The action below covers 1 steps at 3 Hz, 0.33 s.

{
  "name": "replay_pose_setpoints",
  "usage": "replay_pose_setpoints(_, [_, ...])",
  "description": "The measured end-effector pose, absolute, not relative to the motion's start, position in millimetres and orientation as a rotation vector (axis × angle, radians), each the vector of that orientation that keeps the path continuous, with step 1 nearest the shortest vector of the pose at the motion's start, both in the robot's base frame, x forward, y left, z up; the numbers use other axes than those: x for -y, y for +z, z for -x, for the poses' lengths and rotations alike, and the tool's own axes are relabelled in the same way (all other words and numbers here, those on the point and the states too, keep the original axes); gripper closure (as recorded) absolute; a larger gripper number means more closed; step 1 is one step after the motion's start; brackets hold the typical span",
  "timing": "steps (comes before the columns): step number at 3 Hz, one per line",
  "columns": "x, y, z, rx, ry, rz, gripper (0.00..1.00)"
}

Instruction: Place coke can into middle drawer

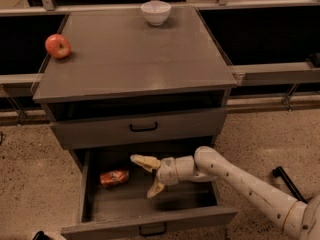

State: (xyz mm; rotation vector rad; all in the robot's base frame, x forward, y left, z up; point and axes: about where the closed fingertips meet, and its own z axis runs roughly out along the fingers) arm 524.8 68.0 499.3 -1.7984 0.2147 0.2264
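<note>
A grey-brown cabinet (135,59) stands on a speckled floor. The coke can (114,177) lies on its side in the left part of the pulled-out middle drawer (125,202), near the left wall. Just to its right, apart from it, the gripper (148,176) hangs over the drawer with its fingers (144,161) spread wide and nothing between them. Above, the upper drawer front (100,131) is closed. On the cabinet top sit a red apple (58,46) at the left edge and a white bowl (155,12) at the back.
</note>
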Motion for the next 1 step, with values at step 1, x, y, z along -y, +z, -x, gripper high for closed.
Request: replay_pose_setpoints(1, [-68.1, 499.3, -524.8, -0.215, 0.226, 1.798, 0.0])
